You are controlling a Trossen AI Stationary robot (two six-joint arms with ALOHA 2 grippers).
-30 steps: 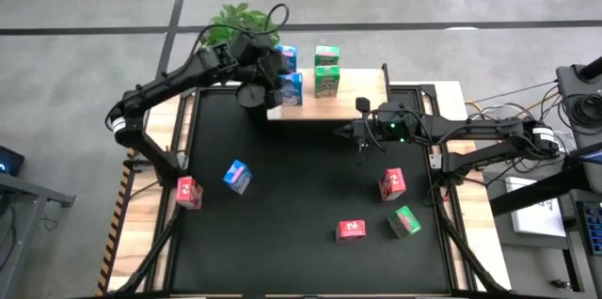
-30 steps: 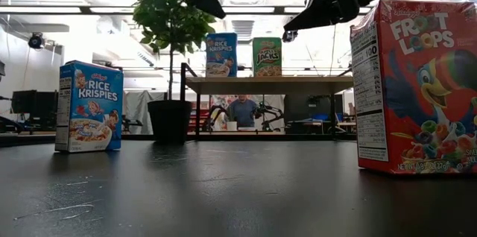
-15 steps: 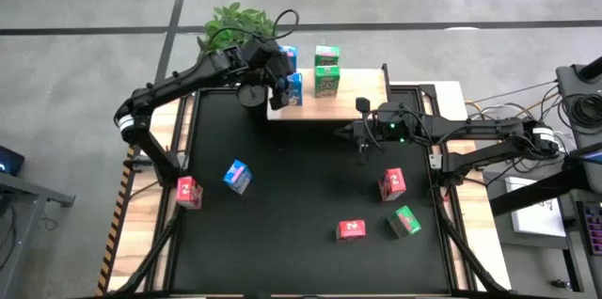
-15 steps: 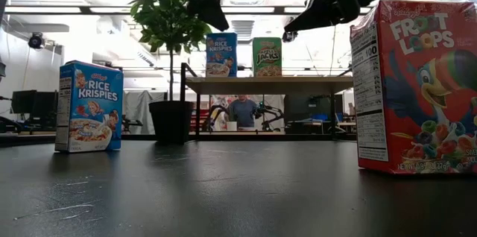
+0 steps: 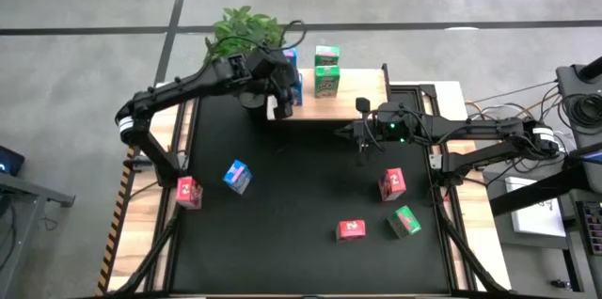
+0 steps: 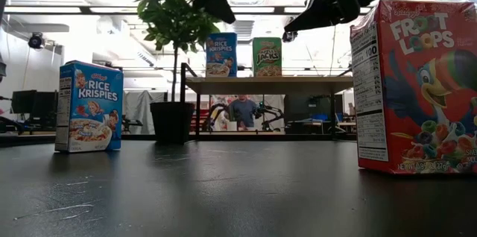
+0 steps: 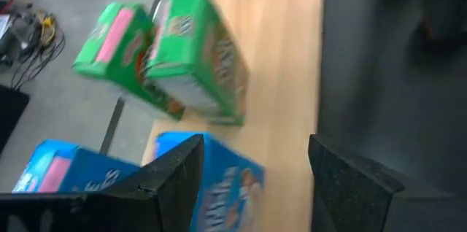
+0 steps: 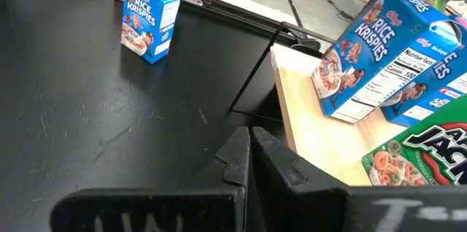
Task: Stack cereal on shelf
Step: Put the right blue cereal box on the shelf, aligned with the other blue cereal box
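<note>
- Red print covers the big cereal box [image 6: 414, 88] nearest the low camera, upright at 3 o'clock on the black table [image 6: 223, 192]; only this view reads its label, while the high view shows it merely as a small red box among others.
- Blue, the box [image 6: 89, 106] at 9 o'clock in the low view also stands upright on the table, label facing the camera.
- From above, five boxes show on the table: a red one [image 5: 188, 191] and a blue one [image 5: 237, 176] toward 8 o'clock, a red one [image 5: 351, 230] and a green one [image 5: 405, 221] toward 5 o'clock, another red one [image 5: 392, 183] toward 4 o'clock.
- The right gripper [image 5: 361, 141] hangs above the middle of the table, just in front of the shelf [image 5: 362, 102]; its fingers [image 8: 241, 155] are pressed together on nothing.
- The shelf is a pale wooden plank at 12 o'clock, on thin dark legs.
- The left gripper [image 7: 252, 166] hovers over the shelf's left end; its fingers [image 7: 175, 170] stand wide apart, above a blue box [image 7: 219, 184] and not gripping it.
- The left wrist view shows two green boxes [image 7: 168, 60] upright farther along the plank and two blue ones; the high view hides most of the blue ones under the arm.
- A leafy potted plant [image 5: 245, 28] stands beside the shelf's left end.
- A person [image 6: 242, 110] shows far off below the plank, in the low view only.
</note>
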